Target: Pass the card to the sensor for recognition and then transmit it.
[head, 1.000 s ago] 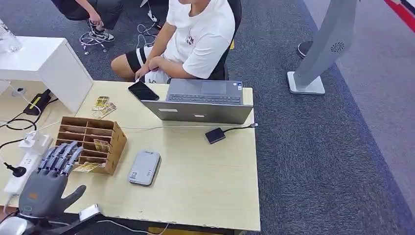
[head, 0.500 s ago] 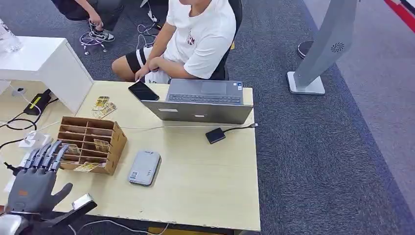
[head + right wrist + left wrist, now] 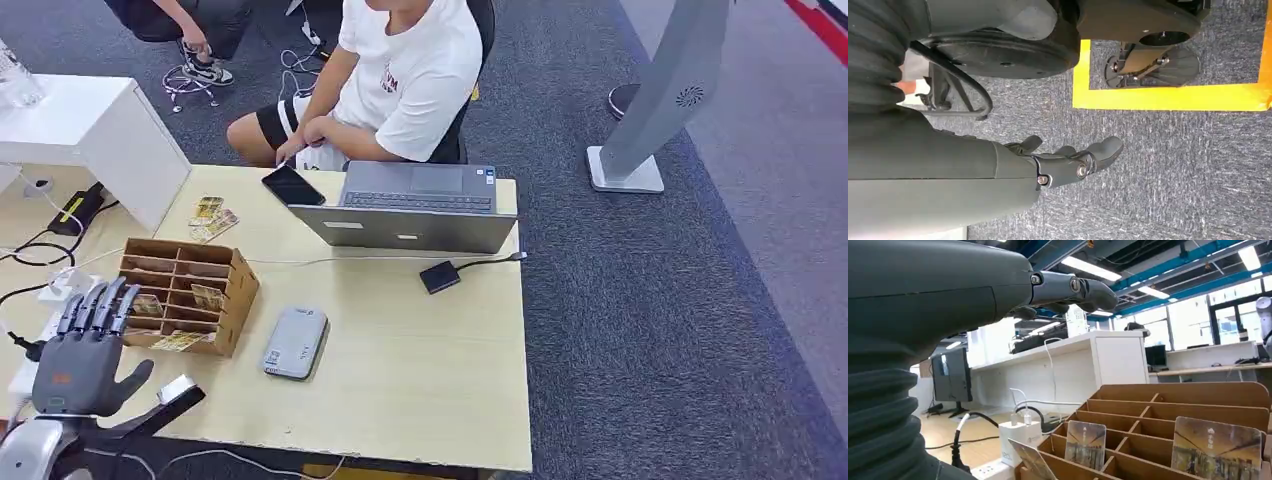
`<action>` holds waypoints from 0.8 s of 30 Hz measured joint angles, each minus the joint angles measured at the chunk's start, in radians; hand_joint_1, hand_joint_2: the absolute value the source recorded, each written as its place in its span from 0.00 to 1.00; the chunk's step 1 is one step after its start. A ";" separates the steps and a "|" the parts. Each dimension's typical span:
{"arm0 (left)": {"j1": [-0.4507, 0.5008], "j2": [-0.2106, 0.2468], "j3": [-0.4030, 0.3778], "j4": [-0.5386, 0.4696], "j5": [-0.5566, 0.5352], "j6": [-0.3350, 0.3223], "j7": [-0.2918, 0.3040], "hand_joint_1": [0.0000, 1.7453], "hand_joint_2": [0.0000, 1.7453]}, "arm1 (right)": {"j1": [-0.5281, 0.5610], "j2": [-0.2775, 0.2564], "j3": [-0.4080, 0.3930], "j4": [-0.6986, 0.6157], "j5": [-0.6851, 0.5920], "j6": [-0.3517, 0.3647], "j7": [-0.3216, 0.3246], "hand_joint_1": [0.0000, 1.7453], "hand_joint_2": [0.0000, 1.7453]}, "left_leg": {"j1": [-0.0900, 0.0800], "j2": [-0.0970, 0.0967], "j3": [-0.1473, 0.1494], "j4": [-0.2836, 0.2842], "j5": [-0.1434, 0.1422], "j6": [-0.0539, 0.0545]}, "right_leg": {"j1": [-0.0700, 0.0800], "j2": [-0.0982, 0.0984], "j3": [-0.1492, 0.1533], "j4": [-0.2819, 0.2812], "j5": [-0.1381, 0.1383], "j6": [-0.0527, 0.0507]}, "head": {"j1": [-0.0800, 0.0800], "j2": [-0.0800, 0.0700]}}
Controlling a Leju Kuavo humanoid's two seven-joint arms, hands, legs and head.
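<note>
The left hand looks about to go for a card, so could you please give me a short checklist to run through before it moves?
1. Left hand empty, fingers apart: ok.
2. Cards standing in the cardboard rack, reachable from above: ok.
3. Left hand lined up over a card: not ok, it sits beside the rack's near corner.
4. Grey reader flat and uncovered on the table: ok.
5. Right hand out of the way, hanging over the carpet: ok.
6. Which card to take: cannot tell.
</note>
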 joint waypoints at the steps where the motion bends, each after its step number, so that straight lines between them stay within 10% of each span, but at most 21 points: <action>1: -0.011 -0.003 -0.001 0.013 -0.003 0.000 -0.002 0.00 1.00 | 0.000 0.000 0.000 0.000 0.000 0.003 0.000 0.00 1.00 | 0.000 0.000 0.000 0.000 0.000 0.000 | 0.000 0.000 0.000 0.000 0.000 0.000 | 0.000 0.000; 24: -0.112 -0.038 -0.064 0.155 0.025 0.021 -0.014 0.00 1.00 | 0.000 0.000 0.000 0.000 0.015 0.018 -0.022 0.00 1.00 | 0.000 0.000 0.000 0.000 0.000 0.000 | 0.000 0.000 0.000 0.000 0.000 0.000 | 0.000 0.000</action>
